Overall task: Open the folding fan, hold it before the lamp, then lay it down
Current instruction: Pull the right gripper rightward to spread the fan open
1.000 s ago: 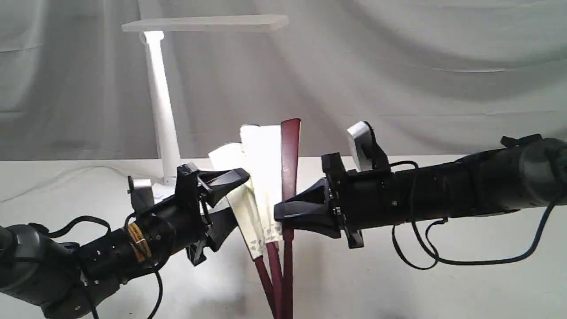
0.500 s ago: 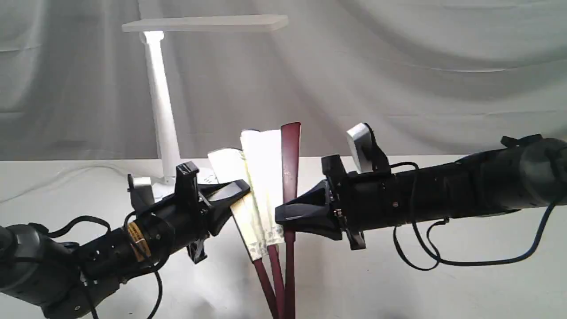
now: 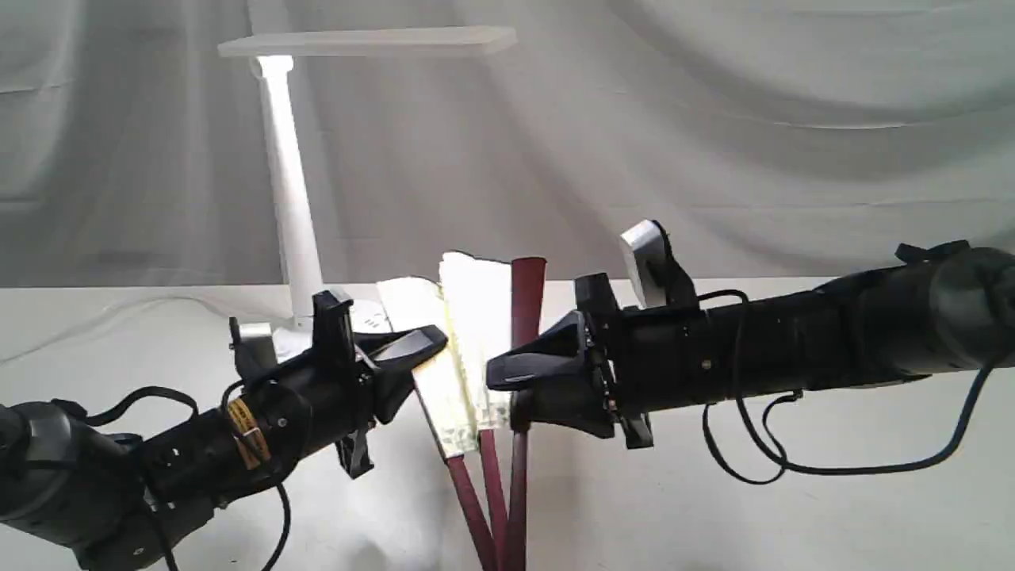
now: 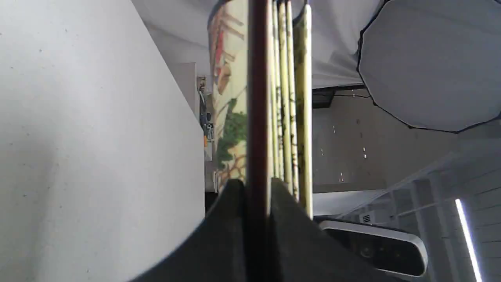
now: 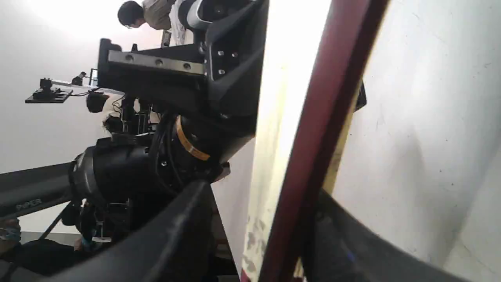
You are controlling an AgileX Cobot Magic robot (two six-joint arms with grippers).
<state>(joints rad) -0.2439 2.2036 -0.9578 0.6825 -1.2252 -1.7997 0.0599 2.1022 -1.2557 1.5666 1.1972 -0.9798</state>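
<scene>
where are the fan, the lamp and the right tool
folding fan [image 3: 476,317], exterior view, lit cream leaf
lamp [image 3: 289,198], exterior view, middle of the stem
right tool [image 3: 507,391], exterior view, midway between its fingertips

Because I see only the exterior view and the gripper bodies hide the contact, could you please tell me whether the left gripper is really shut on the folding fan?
Observer: Yes; the left wrist view shows the left gripper shut on a maroon rib of the folding fan.
Operator: Thank you. Is the right gripper clamped likewise?
Observer: No; the right wrist view shows the right gripper open, the outer rib against one finger, the other finger clear of the leaf.
Operator: The leaf looks washed out here; is it decorated?
Observer: Yes; the left wrist view shows a painted picture in green and red on it.
</scene>
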